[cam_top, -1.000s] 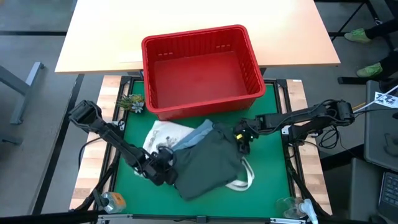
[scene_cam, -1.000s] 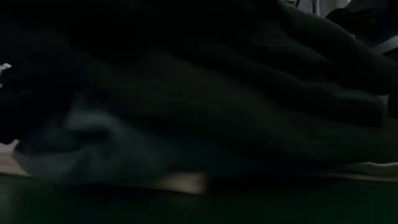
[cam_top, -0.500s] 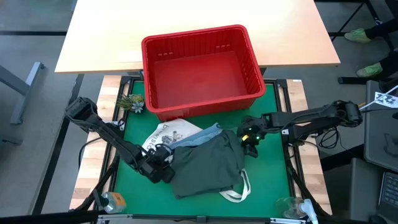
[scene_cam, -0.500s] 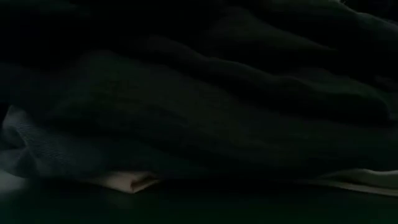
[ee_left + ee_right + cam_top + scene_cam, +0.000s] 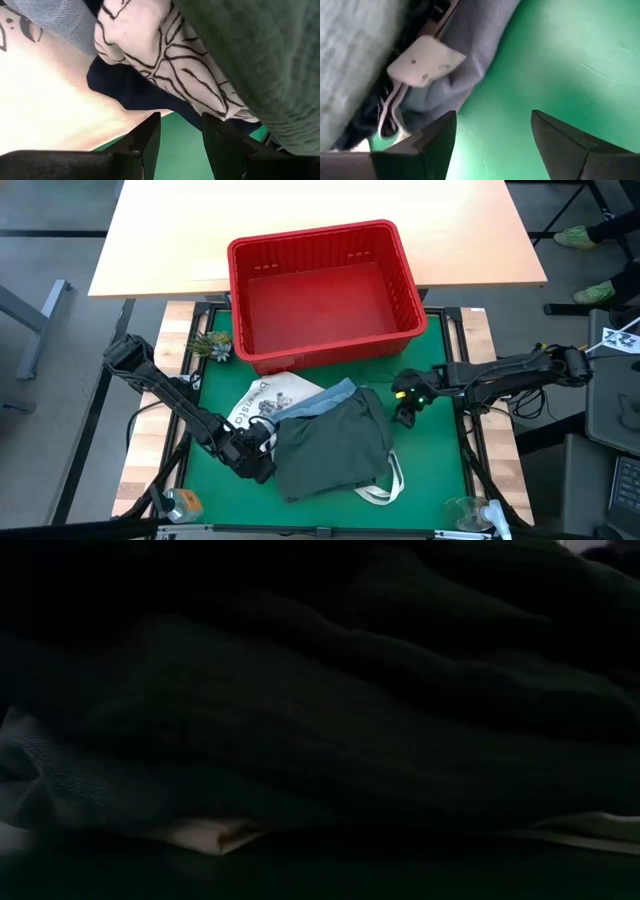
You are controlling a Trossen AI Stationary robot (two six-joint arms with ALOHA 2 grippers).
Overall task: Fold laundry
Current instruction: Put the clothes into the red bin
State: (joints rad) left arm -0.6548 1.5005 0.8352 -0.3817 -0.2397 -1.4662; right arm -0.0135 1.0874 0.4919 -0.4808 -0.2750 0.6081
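Note:
The laundry is a pile in the middle of the green mat (image 5: pixel 430 470). A dark olive garment (image 5: pixel 330 442) lies on top, and a light blue denim piece (image 5: pixel 322 394) shows at its far side. In the left wrist view a white piece with a dark leaf-like print (image 5: pixel 165 60) and a navy one (image 5: pixel 125 87) show under the olive one. My left gripper (image 5: pixel 252 452) stands open at the pile's left edge, with bare mat between its fingers (image 5: pixel 180 132). My right gripper (image 5: pixel 405 405) is open over bare mat right of the pile (image 5: pixel 492 135).
A red slotted basket (image 5: pixel 322 290) stands at the mat's far edge. A white printed tote (image 5: pixel 268 394) lies under the pile, its handles (image 5: pixel 388 485) sticking out at the near right. A small plant (image 5: pixel 212 344) sits at the far left. Dark cloth (image 5: pixel 320 720) fills the low view.
My right gripper has drawn back from the pile's right edge toward the table's right edge and has rolled, staying open. The olive garment's far edge has shifted a little nearer, and more of the tote shows.

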